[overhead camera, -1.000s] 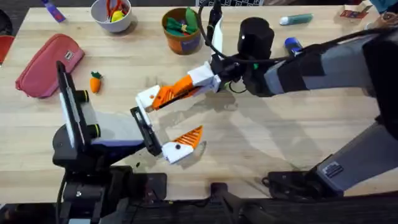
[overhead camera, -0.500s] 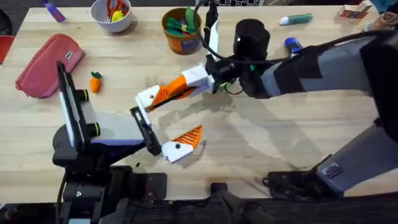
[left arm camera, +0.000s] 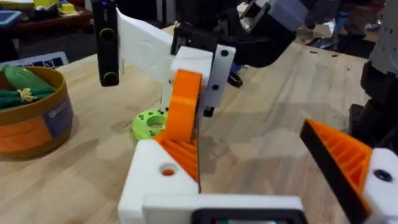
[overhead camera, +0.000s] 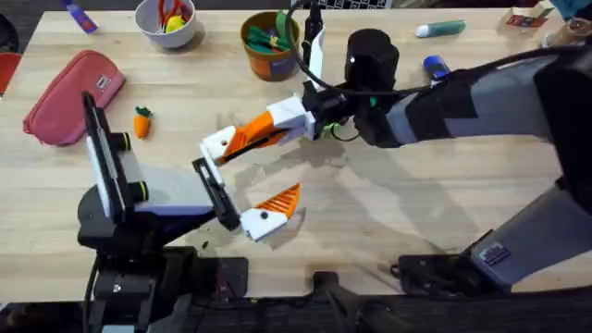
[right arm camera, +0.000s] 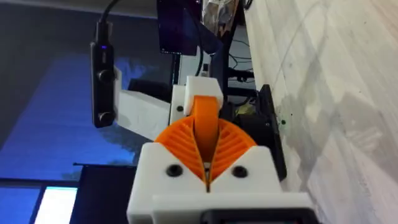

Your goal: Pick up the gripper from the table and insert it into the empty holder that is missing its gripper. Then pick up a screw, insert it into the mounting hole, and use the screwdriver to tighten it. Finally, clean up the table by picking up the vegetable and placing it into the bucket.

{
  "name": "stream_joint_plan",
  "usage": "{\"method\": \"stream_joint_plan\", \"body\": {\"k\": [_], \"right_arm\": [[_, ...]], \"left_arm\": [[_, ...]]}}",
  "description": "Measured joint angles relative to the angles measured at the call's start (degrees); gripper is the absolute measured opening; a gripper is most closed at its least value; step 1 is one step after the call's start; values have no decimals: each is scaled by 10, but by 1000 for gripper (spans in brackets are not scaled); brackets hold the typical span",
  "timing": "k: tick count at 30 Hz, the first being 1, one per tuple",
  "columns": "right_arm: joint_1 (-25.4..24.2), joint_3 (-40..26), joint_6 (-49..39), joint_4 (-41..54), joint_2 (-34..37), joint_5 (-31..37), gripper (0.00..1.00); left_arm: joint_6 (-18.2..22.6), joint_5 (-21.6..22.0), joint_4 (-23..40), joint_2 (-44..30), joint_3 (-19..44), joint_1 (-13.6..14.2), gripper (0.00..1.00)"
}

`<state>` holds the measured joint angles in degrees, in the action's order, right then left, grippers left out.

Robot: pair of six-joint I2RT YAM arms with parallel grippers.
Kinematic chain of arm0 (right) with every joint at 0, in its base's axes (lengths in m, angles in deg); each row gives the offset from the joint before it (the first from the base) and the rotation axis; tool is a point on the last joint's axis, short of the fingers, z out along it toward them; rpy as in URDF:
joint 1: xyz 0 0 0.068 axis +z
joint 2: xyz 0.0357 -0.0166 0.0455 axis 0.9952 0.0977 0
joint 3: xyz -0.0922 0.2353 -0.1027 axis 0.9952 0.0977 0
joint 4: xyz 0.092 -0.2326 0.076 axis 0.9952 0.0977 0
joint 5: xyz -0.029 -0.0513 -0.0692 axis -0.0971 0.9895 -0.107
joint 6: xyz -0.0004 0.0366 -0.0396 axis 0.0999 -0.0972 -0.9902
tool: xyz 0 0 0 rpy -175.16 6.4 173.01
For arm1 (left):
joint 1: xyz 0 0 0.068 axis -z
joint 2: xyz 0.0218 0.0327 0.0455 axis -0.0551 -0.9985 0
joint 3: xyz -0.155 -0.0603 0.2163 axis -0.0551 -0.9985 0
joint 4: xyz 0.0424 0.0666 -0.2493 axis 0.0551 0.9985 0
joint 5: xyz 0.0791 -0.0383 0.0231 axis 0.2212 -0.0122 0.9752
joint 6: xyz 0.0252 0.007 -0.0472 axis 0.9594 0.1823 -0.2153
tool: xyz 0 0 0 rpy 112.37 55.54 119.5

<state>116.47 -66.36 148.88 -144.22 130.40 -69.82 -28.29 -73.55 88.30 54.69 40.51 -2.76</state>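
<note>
Your right gripper [overhead camera: 248, 139] has its jaws clamped on the gripper [left arm camera: 183, 102], pressing it against the holder [overhead camera: 220, 145] of your left gripper [overhead camera: 242, 183], whose jaws stand apart. The vegetable [overhead camera: 141, 121] lies on the worktop [overhead camera: 416, 185].

Mostly plastic on pale wood
The table [overhead camera: 416, 194] is matt light wood; the gripper [overhead camera: 252, 137] looks like ribbed orange plastic, the pouch [overhead camera: 69, 97] pink cloth.
</note>
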Motion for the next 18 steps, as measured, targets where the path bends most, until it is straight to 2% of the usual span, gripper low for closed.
{"method": "stream_joint_plan", "body": {"k": [10, 11, 16, 17, 18], "right_arm": [[0, -1, 0, 0, 0, 2, 14], [0, -1, 3, 1, 0, 2, 67], [8, -1, 2, 8, 2, 22, 799], [8, -1, 1, 8, 2, 24, 904], [9, -1, 1, 7, 2, 25, 941]], "left_arm": [[0, 2, 0, 0, 0, 0, 999], [0, 2, -1, 0, 0, 0, 999], [5, -7, 0, 0, 0, 3, 999], [5, -8, 0, 0, 0, 3, 999], [5, -8, 0, 0, 0, 3, 999]]}}
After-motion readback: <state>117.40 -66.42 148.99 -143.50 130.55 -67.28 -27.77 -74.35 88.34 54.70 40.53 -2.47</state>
